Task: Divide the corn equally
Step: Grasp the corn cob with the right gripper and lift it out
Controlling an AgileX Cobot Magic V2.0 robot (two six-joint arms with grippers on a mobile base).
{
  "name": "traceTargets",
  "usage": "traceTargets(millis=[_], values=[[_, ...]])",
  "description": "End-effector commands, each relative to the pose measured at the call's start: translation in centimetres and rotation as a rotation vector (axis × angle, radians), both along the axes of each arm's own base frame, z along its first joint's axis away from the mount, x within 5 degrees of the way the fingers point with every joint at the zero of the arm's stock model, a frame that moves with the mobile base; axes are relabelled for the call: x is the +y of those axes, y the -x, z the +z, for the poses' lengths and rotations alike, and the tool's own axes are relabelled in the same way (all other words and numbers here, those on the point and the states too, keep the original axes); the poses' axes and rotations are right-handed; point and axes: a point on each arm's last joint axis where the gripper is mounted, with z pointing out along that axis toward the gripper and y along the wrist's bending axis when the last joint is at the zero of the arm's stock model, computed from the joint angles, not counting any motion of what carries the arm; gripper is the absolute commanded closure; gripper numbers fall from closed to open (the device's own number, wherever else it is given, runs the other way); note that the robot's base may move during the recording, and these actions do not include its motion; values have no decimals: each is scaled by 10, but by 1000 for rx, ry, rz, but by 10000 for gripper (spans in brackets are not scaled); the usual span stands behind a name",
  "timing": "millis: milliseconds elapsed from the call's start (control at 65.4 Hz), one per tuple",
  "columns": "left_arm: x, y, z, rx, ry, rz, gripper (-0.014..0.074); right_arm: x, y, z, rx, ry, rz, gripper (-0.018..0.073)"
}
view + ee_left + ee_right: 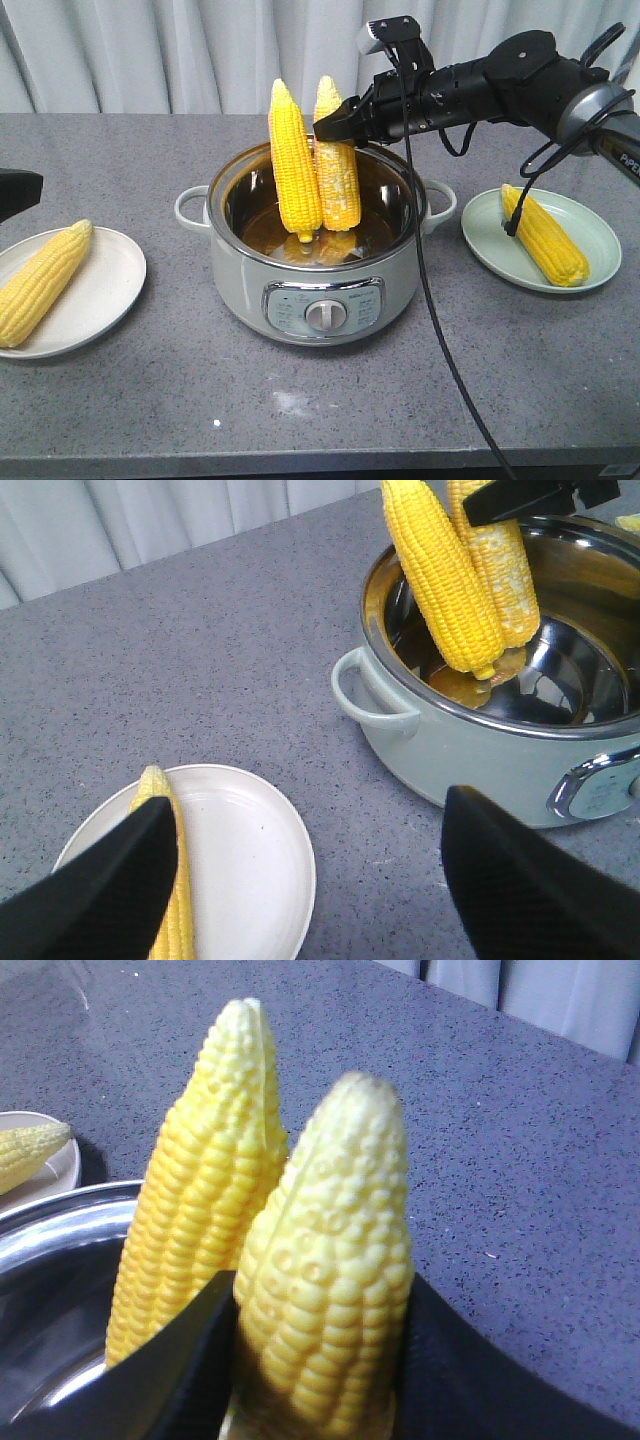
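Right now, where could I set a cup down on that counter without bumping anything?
The counter is bare in front of the pot, and between pot and white plate. Crowded: over the pot, where the right gripper clamps a standing cob, and its cable toward the green plate.

Left gripper: black left gripper (310, 825), fingers spread wide, nothing between them.
Plate: round white plate (240, 850) on the grey speckled countertop (200, 650).
On plate: yellow corn cob (158, 790), partly hidden behind one finger.
Pot: pale green steel-lined cooking pot (470, 765), near the plate.
In pot: bright yellow tapered cob (440, 570) and pale-patched cob (505, 565), standing, touching.
Top edge: right gripper's black finger (530, 500) against the pale-patched cob.
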Motion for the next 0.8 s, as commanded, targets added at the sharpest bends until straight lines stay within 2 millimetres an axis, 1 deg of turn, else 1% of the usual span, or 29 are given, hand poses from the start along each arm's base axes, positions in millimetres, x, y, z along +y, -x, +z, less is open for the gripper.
traceTargets(millis=[0,92,168,306,535,704,780], values=[[-1,1,14,-85,42,9,63,-2,11,45,-103,-58,-7,351],[-1,1,14,-85,42,9,63,-2,15,53,-116,-62,-3,351],[-1,1,14,-85,42,9,63,-4,20,64,-137,-63,-2,351],[-1,1,14,-85,42,9,63,-7,35,90,-186,-70,7,349],[-1,1,14,-85,42,9,63,-16,71,141,-204,-110,-40,349],[-1,1,14,-85,42,9,63,-23,101,169,-175,-110,-68,349],[-1,1,14,-85,42,9,63,-25,113,177,-129,-131,-68,349]])
